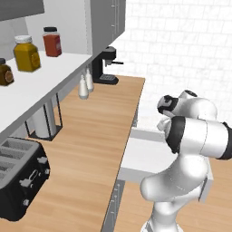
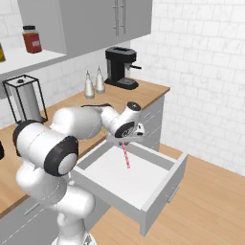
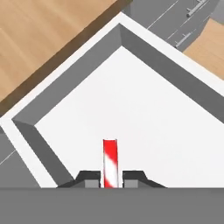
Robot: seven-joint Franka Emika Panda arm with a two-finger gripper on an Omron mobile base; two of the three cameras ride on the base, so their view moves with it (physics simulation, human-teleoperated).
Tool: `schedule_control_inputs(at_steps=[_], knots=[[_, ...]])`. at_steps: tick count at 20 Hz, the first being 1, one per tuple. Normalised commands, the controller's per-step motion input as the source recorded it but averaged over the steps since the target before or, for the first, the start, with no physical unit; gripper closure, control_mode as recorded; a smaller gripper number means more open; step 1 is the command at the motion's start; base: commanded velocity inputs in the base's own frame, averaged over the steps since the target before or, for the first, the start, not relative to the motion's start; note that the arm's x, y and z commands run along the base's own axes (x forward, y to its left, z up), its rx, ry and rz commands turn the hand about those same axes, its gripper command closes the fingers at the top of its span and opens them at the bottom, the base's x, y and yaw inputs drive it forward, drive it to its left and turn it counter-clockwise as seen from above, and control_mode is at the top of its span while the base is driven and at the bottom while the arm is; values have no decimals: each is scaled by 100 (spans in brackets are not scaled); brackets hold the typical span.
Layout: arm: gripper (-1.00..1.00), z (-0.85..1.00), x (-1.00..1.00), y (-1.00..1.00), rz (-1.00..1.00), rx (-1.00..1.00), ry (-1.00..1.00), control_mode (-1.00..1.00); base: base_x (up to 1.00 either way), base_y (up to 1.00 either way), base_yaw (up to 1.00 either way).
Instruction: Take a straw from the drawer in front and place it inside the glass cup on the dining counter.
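Hand [image 2: 124, 141]: pressed together on the straw, pointing down over the open drawer; in the hand view, two dark fingertips [image 3: 92, 178] flank the straw closely on either side.
Straw [image 2: 126, 155]: red and white striped (pinkish in the right base view), pinched at its upper end, hanging nearly upright below the hand; lower end over the drawer's pale floor, contact with that floor impossible to tell.
Drawer [image 2: 165, 189]: pulled well out from the cabinet, pale white floor, grey inner walls, light grey front with a slim bar handle; floor bare apart from the straw above it.
Arm [image 2: 81, 125]: white with dark joints, bent forward from lower left in the right base view, reaching over the drawer.
Table [image 1: 90, 136]: wooden top along the tiled wall, directly above the drawer.
Coffee machine [image 2: 119, 67]: black, at the far end of the table by the wall corner.
Shakers [image 2: 94, 83]: two pale bottles side by side, near the coffee machine.
Paper towel holder [image 2: 26, 99]: dark wire frame around a grey roll, upright on the table.
Toaster [image 1: 20, 176]: black, at the near left of the table (left base view).
Shelf [image 1: 31, 81]: white, above the table, carrying jars [image 1: 26, 53] with yellow and red contents.
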Motion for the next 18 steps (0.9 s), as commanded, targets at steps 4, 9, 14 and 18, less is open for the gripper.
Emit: schedule_control_inputs(at_steps=[4, 9, 14, 18], knots=[[100, 100, -49, 0, -8, 0, 0, -100, 0, 0, 0], [100, 100, -65, 12, -16, -1, 0, -100, 0, 0, 0], [100, 100, -57, 21, -20, -3, 0, -100, 0, 0, 0], [100, 100, -71, 43, -16, -6, -2, -100, 0, 0, 0]])
